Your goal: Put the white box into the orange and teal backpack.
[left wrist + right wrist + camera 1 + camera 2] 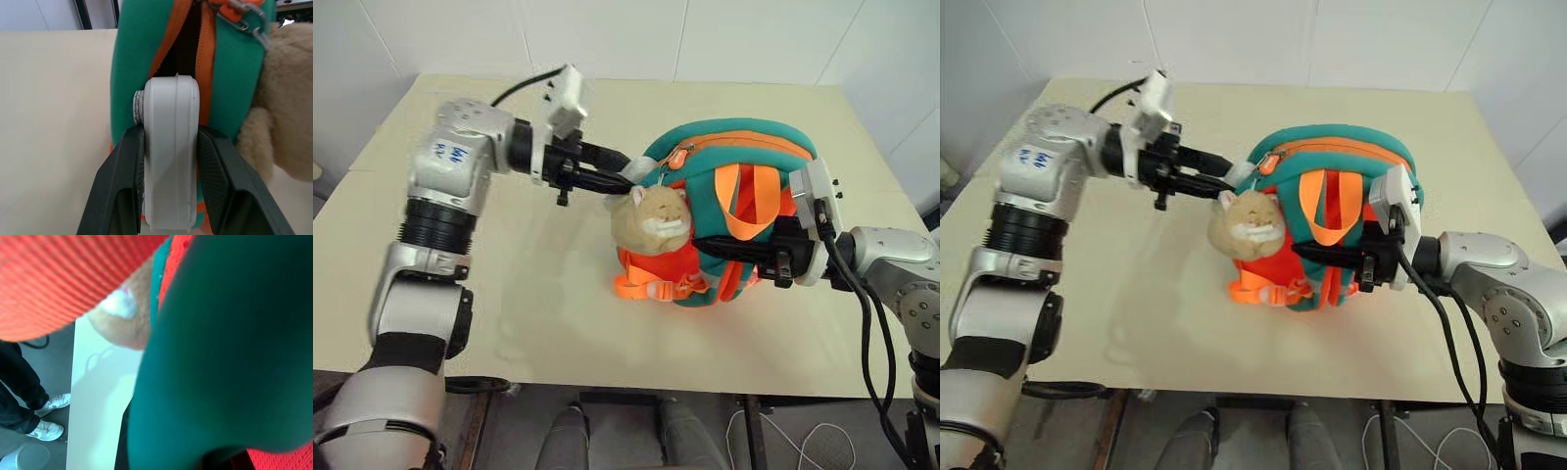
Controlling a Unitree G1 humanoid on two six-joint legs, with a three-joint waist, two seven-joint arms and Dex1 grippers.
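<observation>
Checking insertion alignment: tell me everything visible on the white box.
The white box is a smooth, glossy plastic case with rounded corners, seen edge-on, with a seam along its narrow side and a small grey ribbed knob on one face. The left gripper clamps it between both black fingers, across its thin dimension. Its leading end sits at the open zipper mouth of the orange and teal backpack, not yet inside.

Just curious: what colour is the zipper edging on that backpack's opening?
Orange, against teal fabric on the backpack; the left wrist view shows it best.
</observation>
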